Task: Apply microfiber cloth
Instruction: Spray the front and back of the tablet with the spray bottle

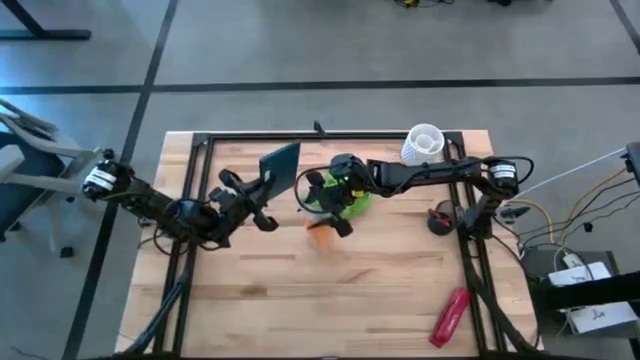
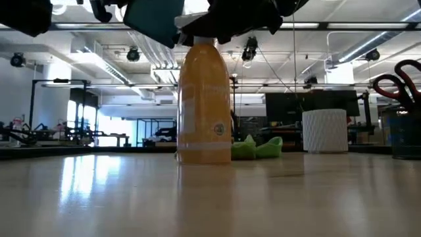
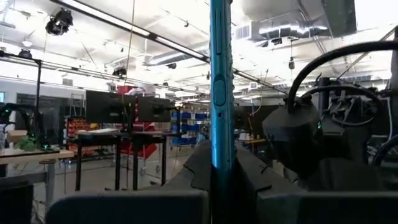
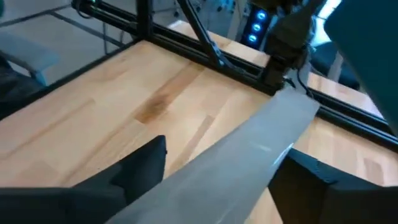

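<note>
We see the microfiber cloth (image 1: pixel 357 203) lying crumpled on the wooden table (image 1: pixel 400 290), near the centre-rear, partly under the right arm's wrist in the high view. In the low view the lime-green cloth (image 2: pixel 260 147) sits on the tabletop behind and just to the right of the orange spray bottle (image 2: pixel 203 99), which stands upright.

The left gripper (image 1: pixel 262 190) is clenched on a dark flat device (image 1: pixel 280 168), held on edge & lifted off the table; in the left wrist view the device (image 3: pixel 220 87) shows as a thin teal-edged slab rising straight up btwn the two fingers (image 3: pixel 130 208).

The right gripper (image 1: pixel 322 205) hangs over the table centre, above the bottle, w/ the cloth just beside it. In the right wrist view a pale flat surface (image 4: pixel 249 155) runs btwn its dark fingers (image 4: pixel 140 165), but we can't tell what it is nor whether the gripper grasps anything; released or clenched, we cannot tell.

Elsewhere on the table: a white ribbed cup (image 1: pixel 423 143) at the rear right, a small dark round object (image 1: pixel 440 219) by the right arm's base, and a red cylindrical object (image 1: pixel 450 315) lying near the front right corner.
</note>
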`<state>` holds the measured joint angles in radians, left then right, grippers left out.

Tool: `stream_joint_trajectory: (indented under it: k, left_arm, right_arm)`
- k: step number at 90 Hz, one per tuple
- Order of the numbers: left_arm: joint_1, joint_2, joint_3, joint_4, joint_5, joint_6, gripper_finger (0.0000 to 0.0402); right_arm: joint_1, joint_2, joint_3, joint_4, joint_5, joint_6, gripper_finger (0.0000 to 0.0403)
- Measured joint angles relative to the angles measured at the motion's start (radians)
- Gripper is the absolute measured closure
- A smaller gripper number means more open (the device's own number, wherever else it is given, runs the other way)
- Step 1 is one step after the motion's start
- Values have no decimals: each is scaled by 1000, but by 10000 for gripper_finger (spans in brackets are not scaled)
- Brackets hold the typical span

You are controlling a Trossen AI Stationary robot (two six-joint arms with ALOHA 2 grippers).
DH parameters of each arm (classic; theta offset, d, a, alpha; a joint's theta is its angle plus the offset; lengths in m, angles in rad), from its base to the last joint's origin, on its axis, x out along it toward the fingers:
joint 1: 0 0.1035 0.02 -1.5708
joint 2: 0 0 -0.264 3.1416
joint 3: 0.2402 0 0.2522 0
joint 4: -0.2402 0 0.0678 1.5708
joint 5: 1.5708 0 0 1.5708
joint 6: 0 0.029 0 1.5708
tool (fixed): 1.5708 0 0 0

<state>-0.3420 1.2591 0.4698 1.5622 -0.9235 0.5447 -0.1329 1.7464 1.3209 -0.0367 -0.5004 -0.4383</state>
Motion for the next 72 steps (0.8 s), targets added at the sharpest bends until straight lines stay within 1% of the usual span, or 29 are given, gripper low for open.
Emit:
stream_joint_trajectory:
  k: [22,27,37,43,51,62,72]
  left_arm:
    - [-2,0,0,-18,-5,-30,394]
    - [-2,0,0,-18,-10,-30,394]
    - [-2,0,0,-18,-12,-30,394]
    - [-2,0,0,-18,-12,-28,394]
    - [-2,0,0,-19,-20,-20,394]
    - [-2,0,0,-18,-38,-19,394]
    - [-2,0,0,-17,-38,-19,394]
  right_arm:
    - [0,-5,0,-18,18,13,254]
    - [0,-10,0,-31,60,28,268]
    - [1,-40,1,-104,189,34,288]
    - [0,-65,2,-160,238,29,291]
    - [-1,-98,2,-237,274,43,288]
    - [2,-149,-5,-342,382,84,276]
    - [1,-187,-15,-390,407,145,287]
